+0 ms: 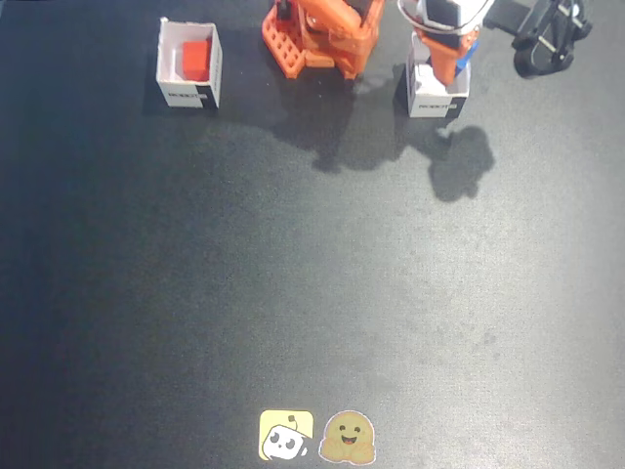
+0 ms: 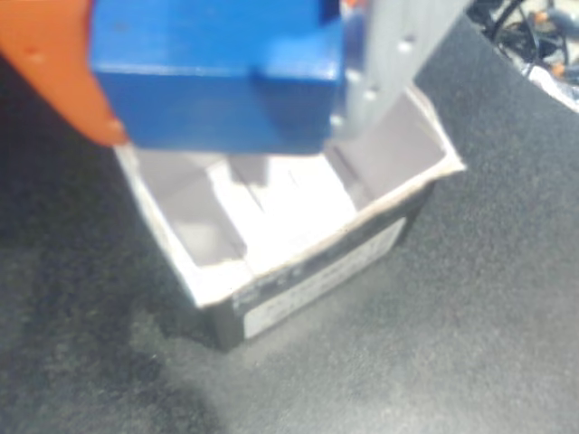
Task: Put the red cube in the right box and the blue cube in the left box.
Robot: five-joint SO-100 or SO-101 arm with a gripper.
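Stickers [image 1: 316, 437], two of them, are lying at the near edge of the counter [image 1: 293, 293]. Toward the far edge, the left box [image 1: 188, 65] is holding the red cube [image 1: 197, 60] near the far left corner. Nearer the far right corner, the hand [image 1: 447, 66] is grasping the blue cube [image 2: 217, 77] and hanging just over the open top of the right box [image 2: 298, 244], whose inside is showing white below the cube.

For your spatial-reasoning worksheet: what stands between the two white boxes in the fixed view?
Between the box holding the red cube and the box under the gripper stands the robot's orange base.
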